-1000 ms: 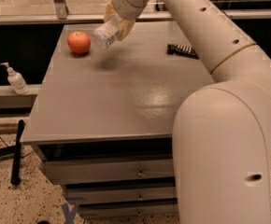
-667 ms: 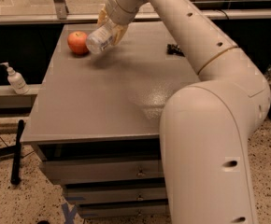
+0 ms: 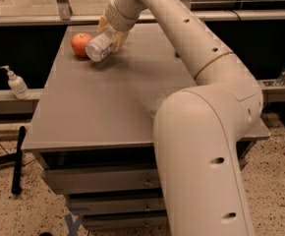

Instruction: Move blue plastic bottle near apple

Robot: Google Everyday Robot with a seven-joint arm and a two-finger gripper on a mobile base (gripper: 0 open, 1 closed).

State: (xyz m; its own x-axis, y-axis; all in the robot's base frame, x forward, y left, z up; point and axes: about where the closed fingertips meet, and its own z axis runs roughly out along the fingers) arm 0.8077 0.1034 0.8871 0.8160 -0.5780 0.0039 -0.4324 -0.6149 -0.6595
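The blue plastic bottle (image 3: 99, 46) is clear and pale, tilted on its side in my gripper (image 3: 110, 35), which is opening around it near the far left of the grey table (image 3: 98, 107). The bottle's low end hangs just above the tabletop. The red-orange apple (image 3: 81, 44) sits on the table right beside the bottle's left end, nearly touching it. My arm reaches in from the lower right and hides the table's right part.
A small white pump-dispenser bottle (image 3: 16, 84) stands on a low ledge to the left of the table. A black pole (image 3: 17, 156) leans on the floor at the left. Drawers (image 3: 103, 181) sit under the table's front edge.
My gripper has carried the bottle to the left and lower, from the table's far middle to right beside the apple. The apple has not moved.
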